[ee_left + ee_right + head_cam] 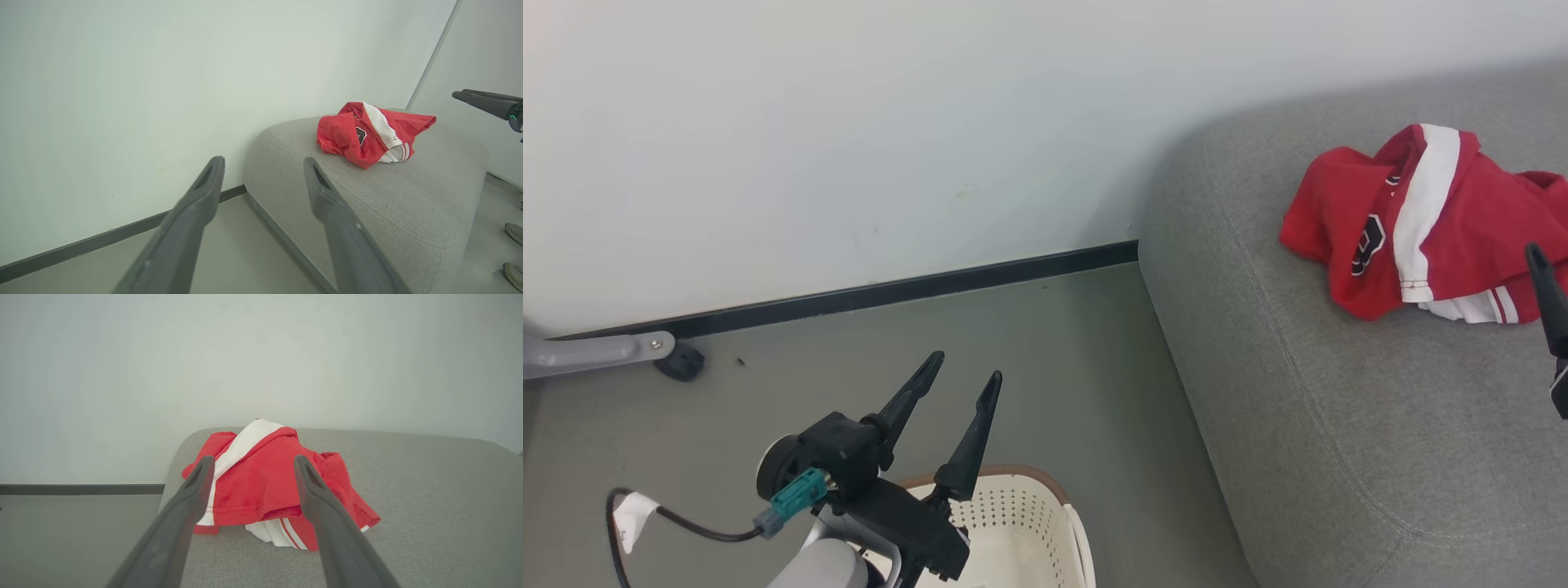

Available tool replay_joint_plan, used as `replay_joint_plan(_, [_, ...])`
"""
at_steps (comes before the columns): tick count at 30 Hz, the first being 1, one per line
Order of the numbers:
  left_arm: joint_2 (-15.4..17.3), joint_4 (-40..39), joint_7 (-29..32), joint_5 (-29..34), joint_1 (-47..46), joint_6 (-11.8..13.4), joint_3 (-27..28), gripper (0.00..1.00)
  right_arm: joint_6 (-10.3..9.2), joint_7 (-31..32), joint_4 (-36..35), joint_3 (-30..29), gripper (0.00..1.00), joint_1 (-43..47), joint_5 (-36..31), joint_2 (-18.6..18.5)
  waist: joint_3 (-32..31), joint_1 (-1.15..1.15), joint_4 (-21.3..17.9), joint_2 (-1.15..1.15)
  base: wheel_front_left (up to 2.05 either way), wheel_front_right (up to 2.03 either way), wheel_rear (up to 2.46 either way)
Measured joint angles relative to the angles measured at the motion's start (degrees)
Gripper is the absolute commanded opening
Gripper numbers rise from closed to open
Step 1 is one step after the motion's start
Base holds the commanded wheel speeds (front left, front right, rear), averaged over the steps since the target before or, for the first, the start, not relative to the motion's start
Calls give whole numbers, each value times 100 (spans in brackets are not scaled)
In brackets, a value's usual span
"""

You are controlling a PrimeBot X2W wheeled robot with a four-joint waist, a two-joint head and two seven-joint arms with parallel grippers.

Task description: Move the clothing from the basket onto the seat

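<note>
Two grippers: the left gripper [966, 366] and the right gripper [253, 458] are both spread wide and empty, and neither touches cloth.
Basket [1023, 470]: nearest me, low by the robot on the floor [1054, 343]; the corner on show holds nothing.
Left gripper: hovers just above the basket's rim, fingers parted, pointing toward the wall [849, 122].
Sofa [1339, 425]: beside the basket on the robot's right, with its rounded end toward the wall.
Red jersey [1421, 220]: crumpled in a heap on the sofa cushion, well apart from the basket and resting on its own.
Right gripper: near the red jersey with fingers parted and nothing pinched; in its wrist view the heap sits beyond the fingertips.
Step in hand: by my reckoning the drop-off is over and the garment has been let go on the seat, so the task looks all but finished.
Next move: I'd leave the jersey on the seat and draw the arms back.
</note>
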Motion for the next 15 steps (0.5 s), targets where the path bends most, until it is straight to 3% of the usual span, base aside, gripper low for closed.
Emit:
replay_joint_plan(7, [101,-8,-8,-52,315,178,246,100,-75,-146,-630,-143,100,538,57,1,-236,0,283,0,0,0,0])
replay_joint_plan(15, [123,-27,-37,-159,626,326,434,100,-377,-196,-1414,-331,100,1298,105,64,-486,1,600,0,0,0,0])
